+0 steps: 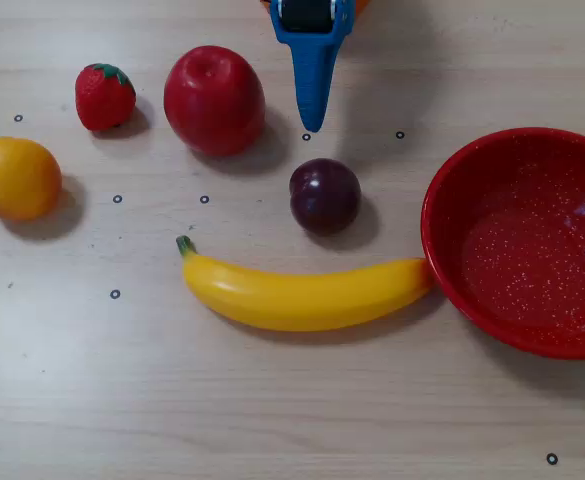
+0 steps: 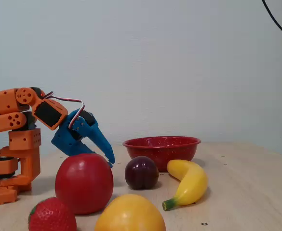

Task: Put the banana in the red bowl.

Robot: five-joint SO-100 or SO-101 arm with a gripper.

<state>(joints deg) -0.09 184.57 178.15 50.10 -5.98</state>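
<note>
Overhead, left to right: orange fruit point(image 1: 14, 178), strawberry point(image 1: 104, 96), apple point(image 1: 214, 100), then blue gripper point(image 1: 312, 125) hanging over the surface point(image 1: 272, 420), fingers together, empty; below, plum point(image 1: 325, 195); banana point(image 1: 307, 293) lying flat, right tip touching red bowl point(image 1: 452, 270). Best opened wide, lowered past the plum, closed across the banana's thick middle.
</note>
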